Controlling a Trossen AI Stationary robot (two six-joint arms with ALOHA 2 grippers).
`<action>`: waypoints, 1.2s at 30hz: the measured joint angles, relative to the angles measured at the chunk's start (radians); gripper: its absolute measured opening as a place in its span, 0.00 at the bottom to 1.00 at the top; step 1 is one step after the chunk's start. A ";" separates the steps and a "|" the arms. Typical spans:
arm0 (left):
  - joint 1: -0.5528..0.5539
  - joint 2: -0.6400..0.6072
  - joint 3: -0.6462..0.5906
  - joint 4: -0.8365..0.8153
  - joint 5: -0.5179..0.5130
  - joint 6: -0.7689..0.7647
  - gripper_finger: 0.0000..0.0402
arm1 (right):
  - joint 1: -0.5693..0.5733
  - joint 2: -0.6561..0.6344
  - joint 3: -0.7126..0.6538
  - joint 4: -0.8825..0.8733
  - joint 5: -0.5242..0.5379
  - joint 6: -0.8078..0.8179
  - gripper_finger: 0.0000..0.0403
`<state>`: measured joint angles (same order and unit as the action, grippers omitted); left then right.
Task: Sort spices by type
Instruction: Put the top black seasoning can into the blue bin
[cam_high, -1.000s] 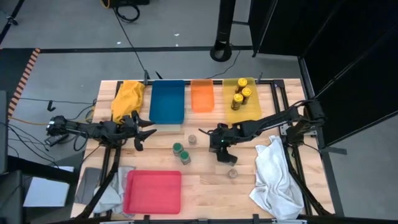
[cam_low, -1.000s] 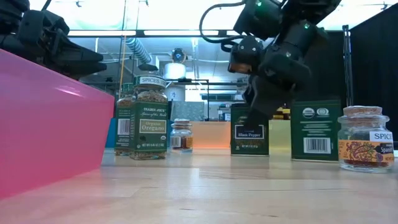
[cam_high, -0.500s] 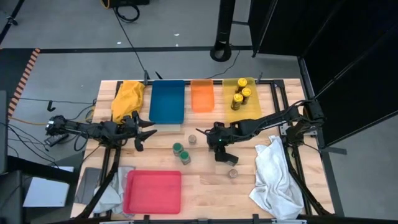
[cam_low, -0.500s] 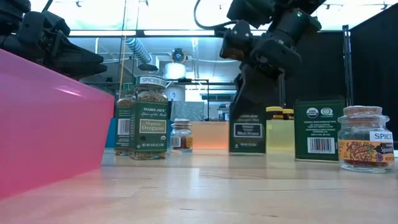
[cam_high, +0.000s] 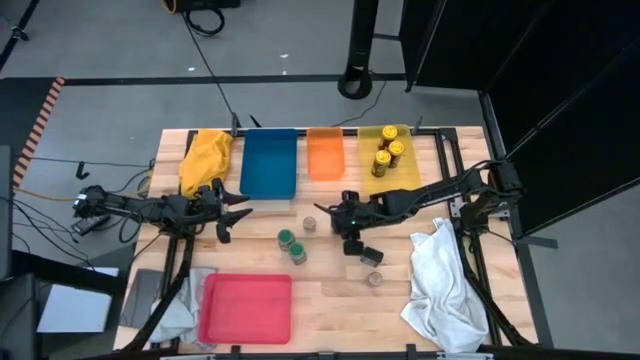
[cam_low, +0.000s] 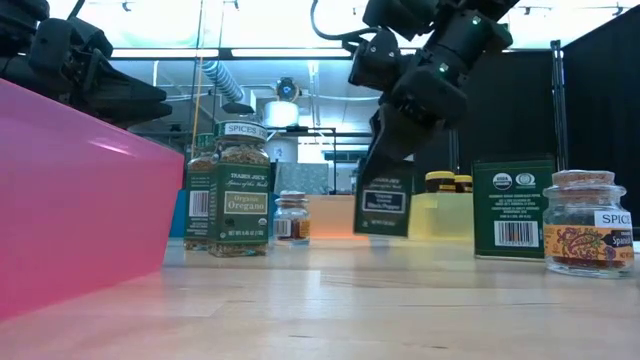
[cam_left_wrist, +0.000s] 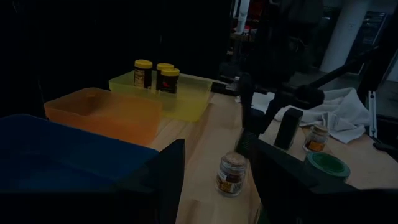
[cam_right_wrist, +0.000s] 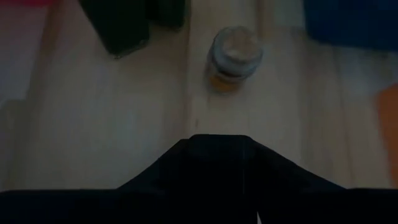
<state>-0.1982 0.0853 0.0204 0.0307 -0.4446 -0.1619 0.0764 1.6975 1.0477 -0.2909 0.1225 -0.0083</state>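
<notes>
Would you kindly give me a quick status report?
Right gripper shut on small black rectangular spice box, lifted, tilted. Left gripper open, idle beside blue tray. Second black box stands nearby.

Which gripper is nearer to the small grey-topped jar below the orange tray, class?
Right. The right gripper, holding a black box off the table, hangs just beside the small grey-topped jar. The left gripper waits farther off, by the blue tray.

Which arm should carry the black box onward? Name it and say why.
Right. Its tool already holds the black box tilted off the table, while the left tool waits open beside the blue tray.
</notes>
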 joint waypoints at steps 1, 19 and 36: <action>0.000 0.000 0.000 0.000 0.000 0.000 0.46 | -0.004 -0.002 0.000 0.006 0.007 -0.010 0.37; 0.000 0.000 0.000 0.001 0.000 0.000 0.46 | -0.155 -0.011 0.149 0.151 0.034 -0.169 0.35; 0.000 0.010 -0.001 0.004 -0.019 0.025 0.46 | -0.320 0.156 0.497 0.269 -0.024 -0.302 0.36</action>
<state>-0.1982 0.0948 0.0196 0.0349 -0.4641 -0.1372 -0.2436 1.8537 1.5443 -0.0216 0.0988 -0.3108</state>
